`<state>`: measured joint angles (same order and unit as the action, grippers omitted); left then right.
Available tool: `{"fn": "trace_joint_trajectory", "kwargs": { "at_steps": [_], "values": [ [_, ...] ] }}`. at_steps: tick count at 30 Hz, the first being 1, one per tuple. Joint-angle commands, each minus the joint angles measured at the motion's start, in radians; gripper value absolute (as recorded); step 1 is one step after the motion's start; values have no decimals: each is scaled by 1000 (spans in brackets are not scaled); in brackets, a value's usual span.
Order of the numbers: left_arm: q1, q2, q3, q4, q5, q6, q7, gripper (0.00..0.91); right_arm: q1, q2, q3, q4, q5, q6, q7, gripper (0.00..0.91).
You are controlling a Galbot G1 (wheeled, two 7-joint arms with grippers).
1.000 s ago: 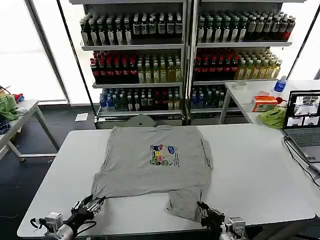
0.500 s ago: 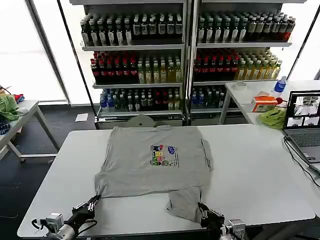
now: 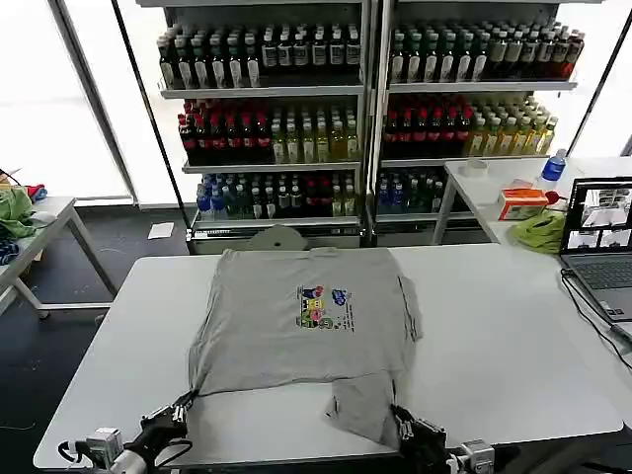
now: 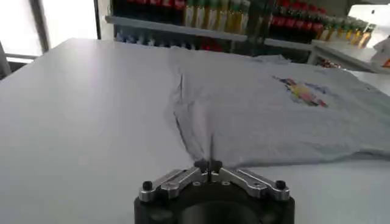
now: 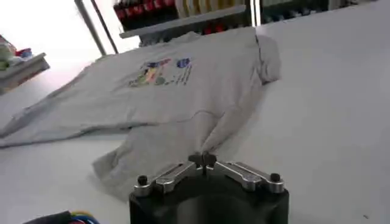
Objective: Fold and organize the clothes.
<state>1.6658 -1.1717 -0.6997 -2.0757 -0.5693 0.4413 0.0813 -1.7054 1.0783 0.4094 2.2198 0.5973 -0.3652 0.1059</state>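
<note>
The grey shirt [image 3: 306,331] lies flat in the middle of the white counter [image 3: 494,336], with its little colour print [image 3: 324,308] facing up and its neck pointing to the drink shelves [image 3: 365,109] behind. Start at the shirt's near left corner. The left hand [image 3: 180,412] is there, at the near edge of the counter. Its fingers are pinched tight on that corner, and in the left wrist view the cloth comes right up into the closed tips of the left hand [image 4: 209,165]. A second ago this hand was in about the same spot. Now it has closed tighter, and the left edge of the shirt lies about where it was. Go over to the shirt's near right corner. The right hand [image 3: 405,427] is clenched on a bit of cloth there too, and the right wrist view shows the shirt bunched up at the tips of the right hand [image 5: 204,159]. That corner hangs lower than the rest of the hem, like a small flap, and it has slid nearer the counter's edge. So both hands are holding the bottom of the shirt. I think they are starting to lift it, getting ready for the first fold. No fold is made yet.
</note>
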Motion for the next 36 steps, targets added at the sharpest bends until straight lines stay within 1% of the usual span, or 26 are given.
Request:
{"fn": "trace_joint_trajectory", "kwargs": {
  "at_steps": [1, 6, 9, 13, 15, 19, 20, 21, 23, 27, 32, 33, 36],
  "values": [
    [54, -52, -60, -115, 22, -1, 9, 40, -70, -20, 42, 44, 7, 54, -24, 0],
    [77, -71, -92, -164, 27, 11, 6, 30, -93, -20, 55, 73, 23, 57, -32, 0],
    [85, -63, -103, -178, 25, 12, 9, 30, -85, -14, 57, 77, 36, 67, -36, 0],
    [44, -27, -103, -150, 6, 13, 5, 30, -16, 6, 40, 48, 43, 82, -28, 0],
    [15, 5, -101, -136, -11, 15, 2, 40, 40, 24, 33, 34, 60, 82, -15, 0],
    [-29, 68, -95, -117, -47, 15, 1, 30, 134, 55, 24, 13, 72, 80, 3, 0],
    [-49, 100, -89, -101, -62, 15, 0, 40, 165, 61, 19, 4, 71, 78, 6, 0],
    [-73, 121, -78, -87, -70, 17, -4, 30, 187, 66, 13, -5, 69, 77, 8, 0],
    [-121, 161, -58, -59, -92, 32, -13, 40, 240, 74, -4, -28, 70, 73, 19, 0],
    [-233, 217, 0, 0, -139, 58, -25, 30, 344, 103, -43, -79, 61, 65, 40, 0],
    [-354, 247, 84, 76, -158, 72, -34, 30, 480, 130, -81, -155, 47, 63, 67, 0],
    [-382, 252, 98, 93, -161, 74, -36, 40, 502, 133, -85, -174, 47, 63, 69, 0],
    [-456, 262, 140, 148, -184, 78, -46, 30, 556, 144, -94, -224, 39, 62, 77, 0]
  ]
}}
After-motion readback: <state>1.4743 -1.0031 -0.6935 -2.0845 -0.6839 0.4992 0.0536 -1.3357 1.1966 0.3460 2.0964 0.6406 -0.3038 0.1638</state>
